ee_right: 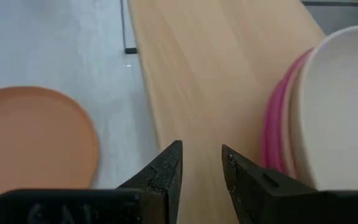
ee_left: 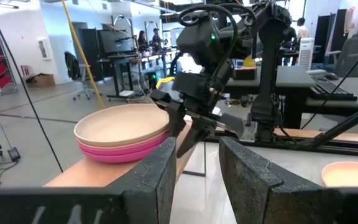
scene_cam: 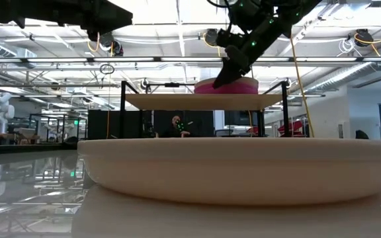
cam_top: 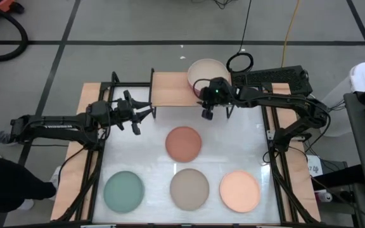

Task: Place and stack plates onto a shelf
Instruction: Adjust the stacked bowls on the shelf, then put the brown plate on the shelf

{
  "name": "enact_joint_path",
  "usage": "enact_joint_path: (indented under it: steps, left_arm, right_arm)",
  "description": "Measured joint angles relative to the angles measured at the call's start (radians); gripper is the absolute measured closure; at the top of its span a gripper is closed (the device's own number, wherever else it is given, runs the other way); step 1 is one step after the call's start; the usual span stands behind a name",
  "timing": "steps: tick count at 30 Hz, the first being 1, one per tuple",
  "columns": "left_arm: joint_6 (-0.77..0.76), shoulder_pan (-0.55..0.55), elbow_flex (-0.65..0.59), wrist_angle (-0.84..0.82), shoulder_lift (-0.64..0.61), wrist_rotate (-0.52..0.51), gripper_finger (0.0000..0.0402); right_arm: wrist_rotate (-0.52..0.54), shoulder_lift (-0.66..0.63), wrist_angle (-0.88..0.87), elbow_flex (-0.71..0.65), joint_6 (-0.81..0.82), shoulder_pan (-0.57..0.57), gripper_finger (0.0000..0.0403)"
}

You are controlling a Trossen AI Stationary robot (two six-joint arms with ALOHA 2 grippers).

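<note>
The shelf [cam_top: 173,88], a light wood board on thin black legs, stands at the table's far side. On its right end rests a stack of plates: a beige plate [cam_top: 208,71] on magenta ones [ee_left: 126,152]. Terracotta [cam_top: 184,143], teal [cam_top: 123,191], taupe [cam_top: 189,189] and peach [cam_top: 239,190] plates lie flat on the table. My right gripper [cam_top: 206,114] hovers open over the shelf's near edge, just beside the stack [ee_right: 328,112], with nothing between its fingers. My left gripper [cam_top: 141,117] stands open and level at the shelf's left end, holding nothing.
Black frame rails run along the table's left and right sides [cam_top: 97,158]. A cable coil [cam_top: 239,61] and a dark box [cam_top: 277,77] lie behind the shelf. The low view is largely filled by a near plate [scene_cam: 243,165]. The shelf's left half is bare wood [ee_right: 210,74].
</note>
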Motion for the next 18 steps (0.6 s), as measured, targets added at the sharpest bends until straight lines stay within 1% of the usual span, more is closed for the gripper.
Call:
enact_joint_path:
  steps: [1,3,7,9,11,15,18]
  left_arm:
    - [0.000,0.000,0.000,-0.002,0.000,0.000,0.0275]
    - [0.000,0.000,0.000,-0.008,0.000,0.000,0.0275]
    - [-0.004,-0.001,0.000,-0.024,0.000,0.000,0.0275]
    - [-0.006,-0.005,0.000,-0.037,0.000,0.000,0.0275]
    - [-0.006,-0.010,0.000,-0.047,0.000,0.000,0.0275]
    - [-0.006,-0.022,0.000,-0.050,0.000,0.001,0.0275]
    - [-0.010,-0.032,0.000,-0.055,0.000,0.000,0.0275]
  right_arm:
    - [-0.004,0.000,-0.002,0.000,0.000,0.003,0.0305]
    - [-0.052,-0.008,-0.014,0.000,0.000,0.016,0.0305]
    - [-0.215,-0.050,-0.039,0.000,0.001,0.073,0.0305]
    - [-0.256,-0.068,-0.069,0.000,-0.023,0.129,0.0305]
    - [-0.243,-0.072,-0.119,0.000,-0.075,0.206,0.0305]
    - [-0.107,-0.054,-0.180,-0.013,-0.159,0.378,0.0305]
    - [-0.021,-0.040,-0.189,-0.056,-0.189,0.471,0.0305]
